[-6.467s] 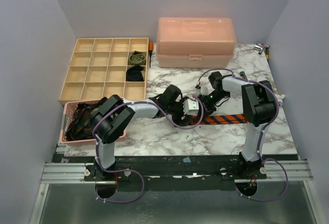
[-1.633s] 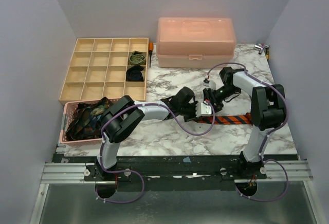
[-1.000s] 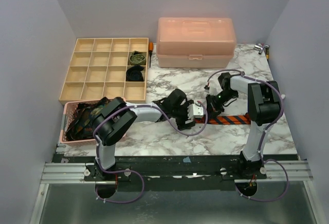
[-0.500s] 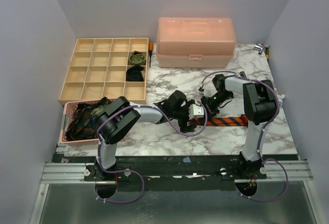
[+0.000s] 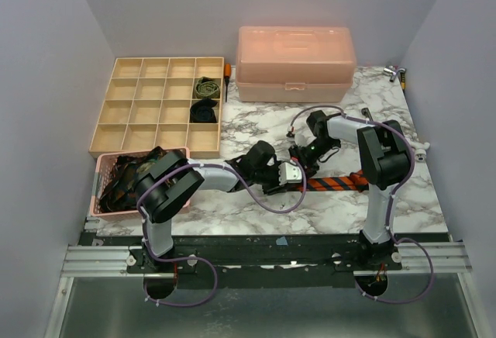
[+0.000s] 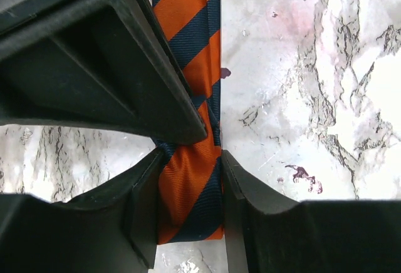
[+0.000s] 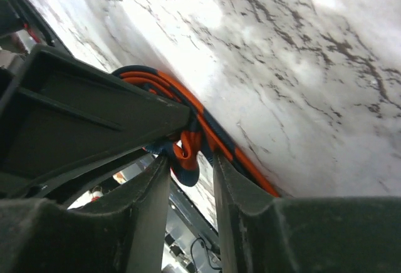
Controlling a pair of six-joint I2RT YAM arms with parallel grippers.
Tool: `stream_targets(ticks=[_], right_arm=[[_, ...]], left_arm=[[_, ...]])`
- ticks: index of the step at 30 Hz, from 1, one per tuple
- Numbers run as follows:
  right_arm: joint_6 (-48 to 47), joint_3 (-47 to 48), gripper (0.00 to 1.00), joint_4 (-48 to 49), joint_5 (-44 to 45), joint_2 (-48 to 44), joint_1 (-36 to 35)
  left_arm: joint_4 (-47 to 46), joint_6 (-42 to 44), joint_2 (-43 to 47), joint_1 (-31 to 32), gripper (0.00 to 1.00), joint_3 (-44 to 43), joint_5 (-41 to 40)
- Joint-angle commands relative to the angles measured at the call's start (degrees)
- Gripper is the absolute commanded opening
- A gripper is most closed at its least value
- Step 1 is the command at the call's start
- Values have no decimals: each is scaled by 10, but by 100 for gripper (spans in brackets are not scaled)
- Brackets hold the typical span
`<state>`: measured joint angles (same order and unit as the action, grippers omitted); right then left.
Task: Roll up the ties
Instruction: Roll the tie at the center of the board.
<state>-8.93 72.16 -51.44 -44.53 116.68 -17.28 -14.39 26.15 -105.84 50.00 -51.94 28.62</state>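
The orange-and-navy striped tie (image 5: 341, 182) lies flat on the marble table (image 5: 256, 206), running right from where both grippers meet. My left gripper (image 5: 288, 175) is shut on the tie's end, which fills the gap between its fingers in the left wrist view (image 6: 191, 185). My right gripper (image 5: 304, 154) sits just behind it, its fingers close around a curled fold of the same tie (image 7: 188, 157). A rolled olive tie (image 5: 206, 87) and a rolled black tie (image 5: 204, 110) sit in the compartment tray (image 5: 139, 125). Several dark ties (image 5: 128, 177) fill the pink basket (image 5: 99, 191).
A closed pink plastic box (image 5: 294, 63) stands at the back centre. Small tools (image 5: 397, 73) lie at the back right corner. An orange-handled tool (image 5: 227, 70) lies between tray and box. Purple cables loop from both arms over the table's middle.
The right gripper has shifted slightly left. The right gripper has come in closer to the left one, and the flat stretch of tie has pulled a little leftward.
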Motion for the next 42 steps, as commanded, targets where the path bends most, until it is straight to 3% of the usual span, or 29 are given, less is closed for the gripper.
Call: stream_targets(ticks=[1, 4, 7, 9, 13, 17, 30, 36, 42], right_arm=[[6, 3, 39, 29, -4, -24, 5], [15, -2, 33, 38, -19, -27, 5], [10, -1, 12, 36, -13, -16, 5], [9, -2, 0, 33, 7, -9, 5], [5, -19, 0, 35, 61, -1, 5], [8, -37, 0, 55, 113, 3, 5], [19, -52, 0, 81, 153, 11, 1], [19, -58, 0, 87, 150, 6, -1], [21, -59, 0, 92, 142, 7, -3]], left_arm=[[75, 6, -15, -1, 35, 26, -37], [76, -1, -21, -1, 35, 14, -34], [80, 0, -25, 0, 35, 5, -32], [83, -4, -23, -1, 41, 3, -30], [32, -31, 23, -29, 66, 48, 2], [-36, -36, 66, -40, 73, 104, 17], [-75, -80, 18, -31, 71, 62, 61], [-77, -99, 35, -24, 50, 39, 78], [-60, -119, 13, 2, 48, -2, 66]])
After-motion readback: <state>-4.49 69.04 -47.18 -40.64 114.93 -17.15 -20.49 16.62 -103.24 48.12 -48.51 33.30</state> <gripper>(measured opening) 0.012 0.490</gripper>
